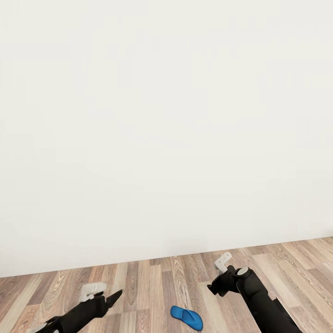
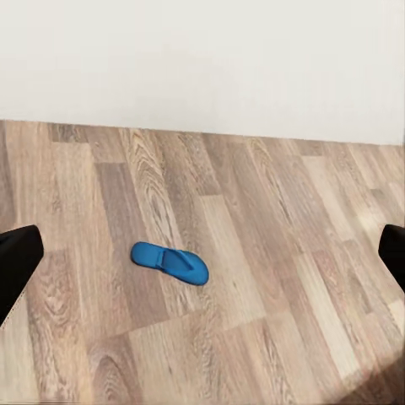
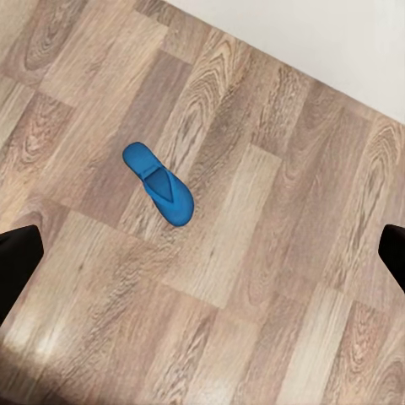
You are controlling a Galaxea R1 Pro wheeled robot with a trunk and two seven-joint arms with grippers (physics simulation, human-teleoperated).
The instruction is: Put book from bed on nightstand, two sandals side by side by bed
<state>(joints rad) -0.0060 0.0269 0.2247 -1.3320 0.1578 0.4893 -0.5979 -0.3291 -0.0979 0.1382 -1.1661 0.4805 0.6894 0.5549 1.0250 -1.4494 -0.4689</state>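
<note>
Cut off by the head view's lower edge: both arms. Clipped at each wrist view's sides: dark fingertips (image 2: 17, 261), spread wide.

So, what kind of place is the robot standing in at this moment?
Probably a room in a home: a plain white wall meets a wood-plank floor, and one blue sandal lies flat on the planks between the two arms. No furniture is in view, so which room cannot be told.

Sandal (image 1: 187, 318) on floor (image 1: 148, 282) between arms, before wall (image 1: 166, 129)
</note>
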